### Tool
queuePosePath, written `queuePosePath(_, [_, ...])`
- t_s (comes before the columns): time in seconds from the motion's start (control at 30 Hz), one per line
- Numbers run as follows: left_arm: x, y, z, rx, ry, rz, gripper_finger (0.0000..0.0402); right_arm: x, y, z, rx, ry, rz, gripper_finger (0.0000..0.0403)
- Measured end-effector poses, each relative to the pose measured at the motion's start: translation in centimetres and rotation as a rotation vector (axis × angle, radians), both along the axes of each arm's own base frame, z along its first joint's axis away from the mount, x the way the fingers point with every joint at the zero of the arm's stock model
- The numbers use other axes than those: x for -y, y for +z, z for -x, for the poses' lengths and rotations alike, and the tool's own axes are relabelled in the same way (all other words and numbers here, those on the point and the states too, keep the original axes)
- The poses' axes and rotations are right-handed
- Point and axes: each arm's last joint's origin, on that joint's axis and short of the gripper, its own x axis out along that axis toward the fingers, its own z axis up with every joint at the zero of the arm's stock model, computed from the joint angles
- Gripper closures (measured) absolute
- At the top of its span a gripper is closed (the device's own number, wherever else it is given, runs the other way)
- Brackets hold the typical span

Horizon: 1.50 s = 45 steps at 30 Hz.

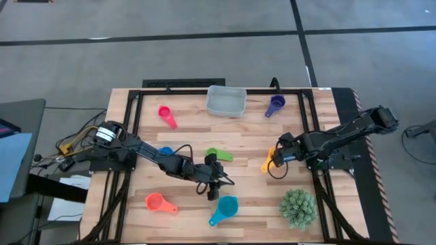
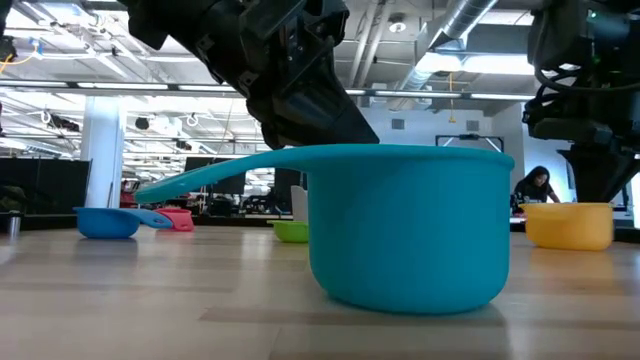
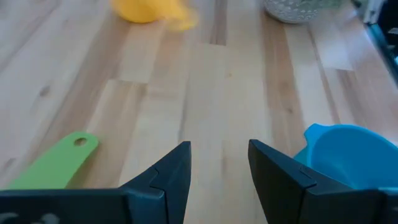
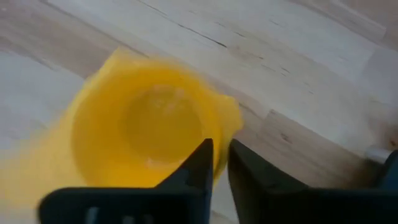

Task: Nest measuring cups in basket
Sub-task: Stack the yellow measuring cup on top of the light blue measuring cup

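The yellow measuring cup [image 4: 146,127] sits right beneath the right gripper [image 4: 221,163], whose narrowly parted fingers straddle its rim; the left gripper [image 3: 219,163] hangs released, between green and teal cups.

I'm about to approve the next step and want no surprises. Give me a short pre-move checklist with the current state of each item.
1. Basket free to receive cups: ok, nothing visible inside it.
2. Left gripper open and holding nothing: ok, bare wood shows between its fingers.
3. Left gripper lined up on a cup: not ok, it sits between the green cup and the teal cup.
4. Right gripper on the yellow cup: cannot tell; fingers nearly closed at its rim, grip unclear.
5. Plant clear of both arms: ok.
6. Any cups nested yet: not ok, all lie apart.
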Motion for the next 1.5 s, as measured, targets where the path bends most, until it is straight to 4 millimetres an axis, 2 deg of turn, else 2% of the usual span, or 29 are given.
queuePosePath(0.13, [-0.4,1.7,1.2,-0.022,0.094,-0.116,0.0253,-0.3,0.0,-0.2,0.028,0.036,-0.003,0.0391])
queuePosePath(0.33, [-0.4,5.4,4.3,0.029,0.218,-0.226,0.0253,-1.0,0.3,-1.1,0.126,0.072,-0.010,0.0385])
queuePosePath(0.4, [-0.3,5.2,5.5,0.056,0.225,-0.222,0.0253,-1.5,0.7,-1.6,0.181,0.090,-0.005,0.0394])
queuePosePath(0.57, [-0.5,2.9,8.5,0.117,0.239,-0.132,0.0253,-3.1,3.3,-3.0,0.333,0.149,-0.008,0.0395])
queuePosePath(0.67, [-0.5,1.8,9.6,0.133,0.248,-0.061,0.0253,-4.4,5.0,-4.2,0.420,0.174,0.000,0.0398])
queuePosePath(0.8, [-0.3,1.5,9.9,0.138,0.273,-0.004,0.0253,-6.7,6.3,-6.6,0.489,0.201,-0.010,0.0394])
queuePosePath(1.17, [0.4,1.8,10.1,0.142,0.247,-0.015,0.0253,-13.5,7.2,-13.9,0.508,0.248,-0.018,0.0385])
queuePosePath(1.33, [0.7,1.8,10.2,0.137,0.232,-0.026,0.0253,-16.2,7.1,-16.0,0.524,0.236,-0.051,0.0387])
queuePosePath(1.5, [0.8,1.7,10.3,0.133,0.224,-0.031,0.0253,-18.6,6.4,-17.0,0.522,0.212,-0.090,0.0389])
